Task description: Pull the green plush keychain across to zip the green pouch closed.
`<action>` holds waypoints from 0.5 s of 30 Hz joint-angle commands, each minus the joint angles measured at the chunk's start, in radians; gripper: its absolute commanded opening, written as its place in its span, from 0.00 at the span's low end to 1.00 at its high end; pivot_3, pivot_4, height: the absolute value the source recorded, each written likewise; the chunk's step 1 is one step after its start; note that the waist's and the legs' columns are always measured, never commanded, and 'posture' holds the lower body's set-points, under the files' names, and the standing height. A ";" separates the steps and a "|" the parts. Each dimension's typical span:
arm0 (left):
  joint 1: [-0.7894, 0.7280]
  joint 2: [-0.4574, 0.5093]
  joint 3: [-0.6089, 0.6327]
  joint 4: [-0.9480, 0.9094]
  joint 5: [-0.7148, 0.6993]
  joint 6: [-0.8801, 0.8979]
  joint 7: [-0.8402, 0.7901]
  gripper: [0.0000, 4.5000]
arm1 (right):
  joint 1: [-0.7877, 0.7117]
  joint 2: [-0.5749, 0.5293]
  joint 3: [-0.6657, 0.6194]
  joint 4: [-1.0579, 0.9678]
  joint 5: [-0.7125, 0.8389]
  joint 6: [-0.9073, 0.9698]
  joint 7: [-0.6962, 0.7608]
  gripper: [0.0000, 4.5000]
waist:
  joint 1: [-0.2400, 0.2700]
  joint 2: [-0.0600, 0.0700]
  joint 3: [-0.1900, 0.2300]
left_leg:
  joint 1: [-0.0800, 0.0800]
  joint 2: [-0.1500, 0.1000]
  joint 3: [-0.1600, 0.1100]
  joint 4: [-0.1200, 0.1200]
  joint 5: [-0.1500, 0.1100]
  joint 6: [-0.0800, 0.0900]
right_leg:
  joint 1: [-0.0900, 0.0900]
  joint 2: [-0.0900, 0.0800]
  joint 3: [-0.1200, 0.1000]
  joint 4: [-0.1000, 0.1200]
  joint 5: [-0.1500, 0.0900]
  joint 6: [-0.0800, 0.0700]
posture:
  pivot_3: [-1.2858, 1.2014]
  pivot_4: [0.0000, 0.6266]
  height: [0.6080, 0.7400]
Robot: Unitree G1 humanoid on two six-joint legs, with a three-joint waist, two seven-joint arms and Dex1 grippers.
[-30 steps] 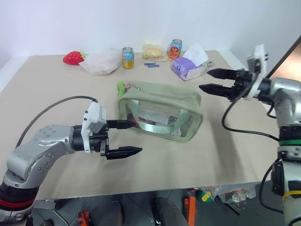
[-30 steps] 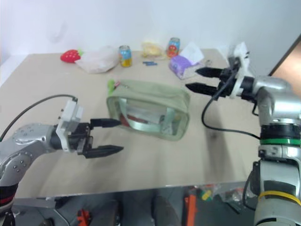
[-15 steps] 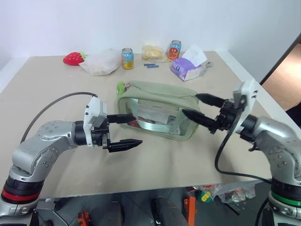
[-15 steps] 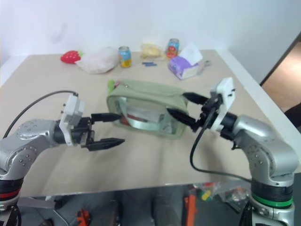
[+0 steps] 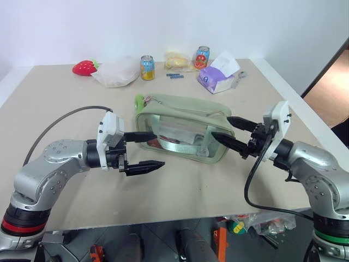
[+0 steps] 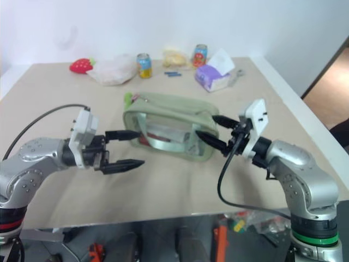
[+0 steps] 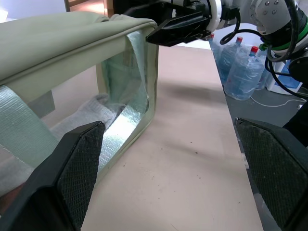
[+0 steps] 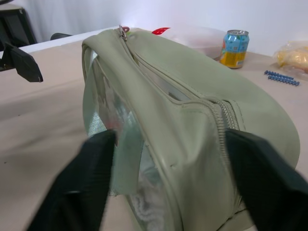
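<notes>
**G1 arms: outward appearance**

Both arms: rounded silver-grey metal shells, dotted with small dark screw holes at the joint housings. Left end effector and right end effector: each has two long black tapered fingers on a black block, backed by a white box-shaped module at the wrist. Finger pads carry a fine cross-hatched black texture. A black cable loops from each wrist module back along the arm. Left arm's base has a red band between black rings; right arm's base has a green band.
</notes>
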 commanded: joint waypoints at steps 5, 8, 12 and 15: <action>0.000 0.014 0.016 -0.030 0.001 -0.009 -0.001 1.00 | -0.002 -0.013 -0.007 -0.024 0.005 -0.036 0.014 0.15 | 0.000 0.000 0.000 | 0.000 0.000 0.000 0.000 0.000 0.000 | 0.000 0.000 0.000 0.000 0.000 0.000 | 0.52 0.24 1.00; -0.002 0.014 0.013 -0.029 0.004 -0.009 0.001 1.00 | -0.005 -0.024 0.009 -0.017 -0.012 -0.051 0.031 0.00 | 0.000 0.000 0.000 | 0.000 0.000 0.000 0.000 0.000 0.000 | 0.000 0.000 0.000 0.000 0.000 0.000 | 0.52 0.24 1.00; -0.003 0.013 0.012 -0.027 0.006 -0.009 0.002 1.00 | -0.023 -0.049 0.043 0.014 -0.039 -0.100 0.083 0.00 | 0.000 0.000 0.000 | 0.000 0.000 0.000 0.000 0.000 0.000 | 0.000 0.000 0.000 0.000 0.000 0.000 | 0.52 0.24 1.00; -0.003 0.013 0.012 -0.023 0.011 -0.011 -0.001 1.00 | -0.064 -0.066 0.067 0.063 -0.043 -0.157 0.173 0.00 | -0.001 0.000 0.000 | 0.000 0.000 0.000 0.000 0.000 0.000 | 0.000 0.000 0.000 0.000 0.000 0.000 | 0.52 0.24 1.00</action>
